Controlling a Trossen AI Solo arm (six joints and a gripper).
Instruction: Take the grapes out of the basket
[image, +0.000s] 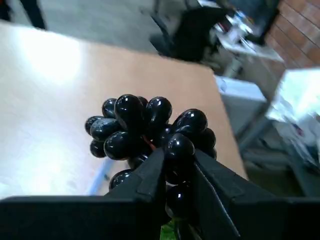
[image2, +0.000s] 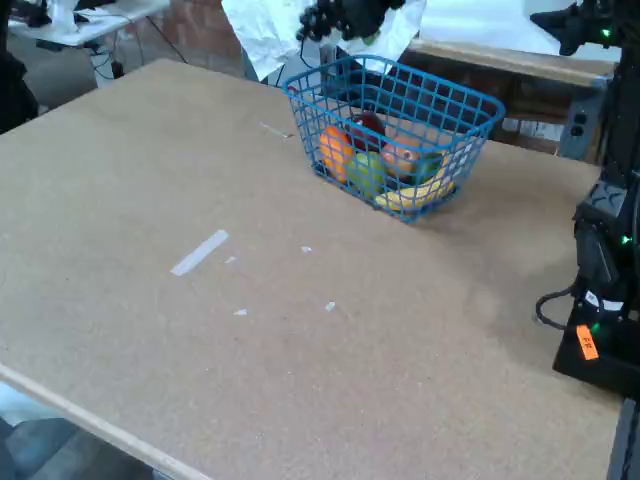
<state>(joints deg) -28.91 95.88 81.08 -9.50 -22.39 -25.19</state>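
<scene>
Wrist view: gripper (image: 179, 167) is clamped on the grapes (image: 145, 130), jaws closed onto beads at the near end of the bunch. A bit of green shows low between the jaws, probably the leaf. Most of the bunch sticks out past the fingertips, unsupported, with the table (image: 50, 100) well below it.

Fixed view: grapes (image2: 322, 18) hang at the top edge of the frame, above the far rim of the basket (image2: 470, 105) and apart from it. They are out of the basket but not set down. Other toy fruit lies inside the basket.

Handling, judged:
- Light; hollow plastic beads, no load concern.
- Beads are glossy and round, so slippery; jaws may squeeze a bead sideways out of the pinch.
- Bunch looks loosely jointed on thin stems, so the free end may flop or swing.
- Not fragile.
- Best hold: across the core of the cluster near the leaf end, where the beads pack tightly, rather than on one outer bead.
</scene>
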